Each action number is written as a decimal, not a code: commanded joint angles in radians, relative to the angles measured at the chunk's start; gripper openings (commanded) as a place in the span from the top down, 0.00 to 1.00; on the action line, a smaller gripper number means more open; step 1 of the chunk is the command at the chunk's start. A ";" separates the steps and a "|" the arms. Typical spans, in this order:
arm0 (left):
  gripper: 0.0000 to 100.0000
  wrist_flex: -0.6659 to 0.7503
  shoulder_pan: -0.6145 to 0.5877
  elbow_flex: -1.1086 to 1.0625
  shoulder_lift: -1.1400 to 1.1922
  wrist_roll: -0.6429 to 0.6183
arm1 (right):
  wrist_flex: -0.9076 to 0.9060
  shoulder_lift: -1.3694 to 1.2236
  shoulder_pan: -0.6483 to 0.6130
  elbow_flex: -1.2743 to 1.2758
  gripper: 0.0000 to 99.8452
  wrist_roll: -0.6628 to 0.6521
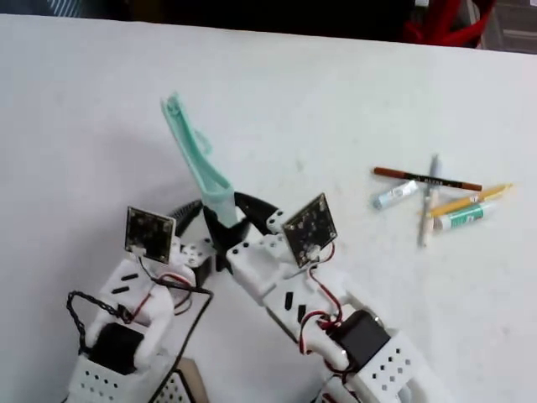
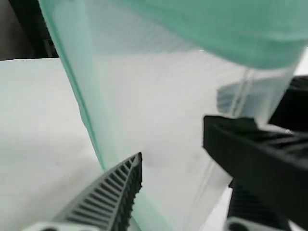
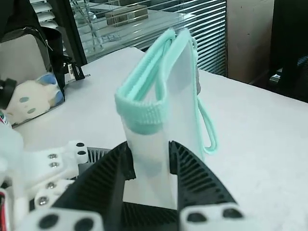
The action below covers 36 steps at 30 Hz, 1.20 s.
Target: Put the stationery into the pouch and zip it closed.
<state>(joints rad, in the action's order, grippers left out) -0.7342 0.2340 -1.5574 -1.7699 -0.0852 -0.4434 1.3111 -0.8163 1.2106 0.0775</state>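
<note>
Right end effector (image 3: 151, 149): jaws clamped on one end of the pouch (image 3: 163, 96), probably to stand it on end with its green-banded edge up for loading.
Left end effector (image 2: 173, 144): jaws apart, one on each side of the pouch's translucent wall, seemingly placed to steady it or spread the mouth.
Pouch position: raised off the surface (image 1: 84, 101), tilted away from the arms, its loop strap hanging at one side.
Arm pose: both arms lean inward from the near edge, their wrists meeting at the pouch's lower end.
Stationery (image 1: 432, 197): pens and markers in a loose pile on the surface, well apart from the pouch and not yet loaded.
</note>
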 commanded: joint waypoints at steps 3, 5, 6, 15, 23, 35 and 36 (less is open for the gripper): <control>0.74 0.037 -0.097 0.009 -0.008 0.014 | -0.039 0.025 -0.030 -0.011 0.98 -0.011; 0.74 0.034 -0.131 0.012 -0.008 0.014 | -0.039 0.025 -0.030 -0.009 0.98 -0.011; 0.74 0.034 -0.148 0.012 -0.008 0.014 | -0.039 0.025 -0.030 -0.008 0.98 -0.012; 0.81 0.023 -0.157 0.014 -0.008 0.025 | -0.030 0.025 -0.028 -0.009 0.98 -0.012; 0.89 0.018 -0.015 0.008 -0.008 0.170 | -0.010 0.018 -0.028 -0.008 0.98 -0.012; 0.92 0.018 -0.002 0.008 -0.008 0.173 | -0.016 0.018 -0.018 -0.005 0.98 -0.012; 0.92 0.018 -0.002 0.008 -0.008 0.173 | -0.018 0.022 -0.004 -0.005 0.98 -0.012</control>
<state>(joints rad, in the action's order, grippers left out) -0.7342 0.2248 -1.5604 -1.7668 0.0775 -0.4664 1.3172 -0.8393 1.2152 0.0729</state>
